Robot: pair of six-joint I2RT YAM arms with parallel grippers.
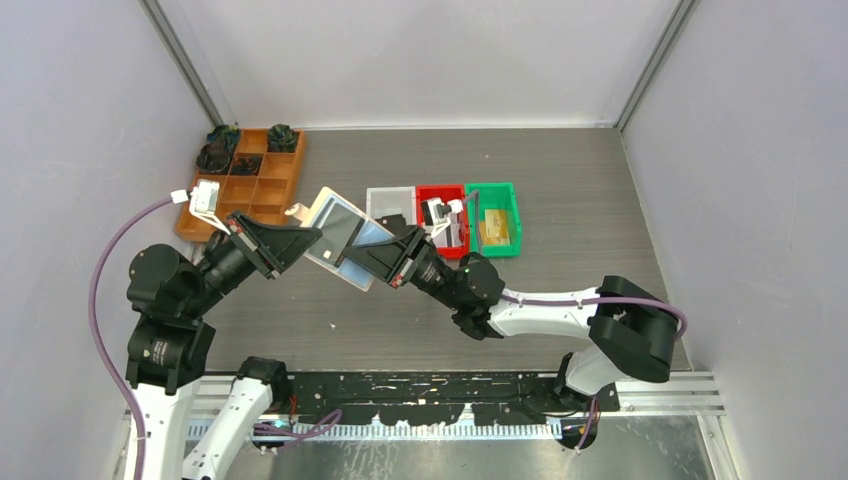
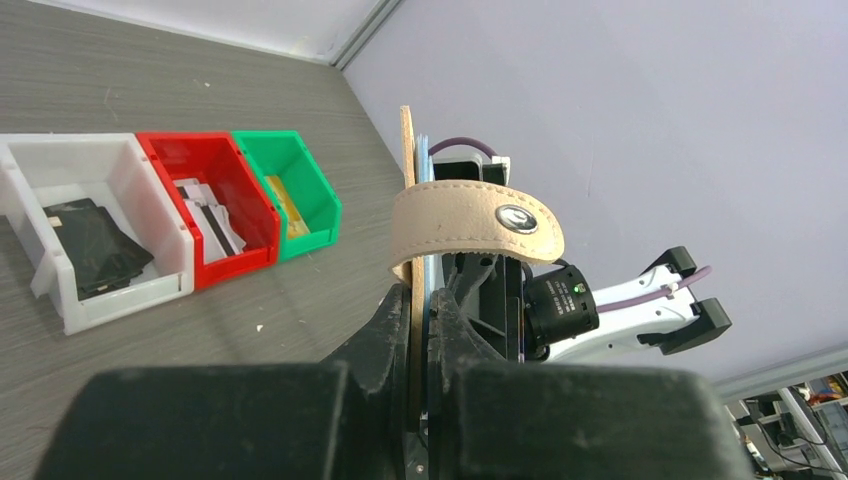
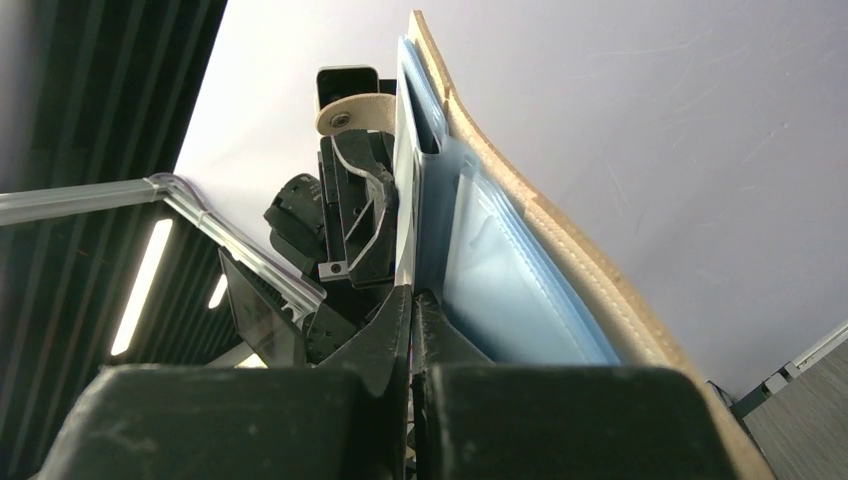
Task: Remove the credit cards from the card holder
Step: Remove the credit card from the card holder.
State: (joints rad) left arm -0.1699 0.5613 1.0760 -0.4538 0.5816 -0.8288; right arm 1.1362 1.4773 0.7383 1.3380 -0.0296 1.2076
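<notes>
Tan outside, blue-grey pockets inside: one card holder hangs open in the air above the table, just left of the bins. Left fingers are clamped tight on its left edge. Right fingers are clamped tight on the pockets near its middle. The closing strap curls loose over the left fingers.

Room: bare table lies in front of and right of the bins, with walls on three sides. The holder's far corner sits near the white bin.

Hard to read: both wrist views see the holder nearly edge-on, so I cannot tell whether any pocket holds a card.

Count: three bins in a row, white, red and green.
- White: one black card visible.
- Red: several pale cards, number unclear.
- Green: one gold card visible.
- One orange-brown tray at the back left, with dark items in its far compartments.
</notes>
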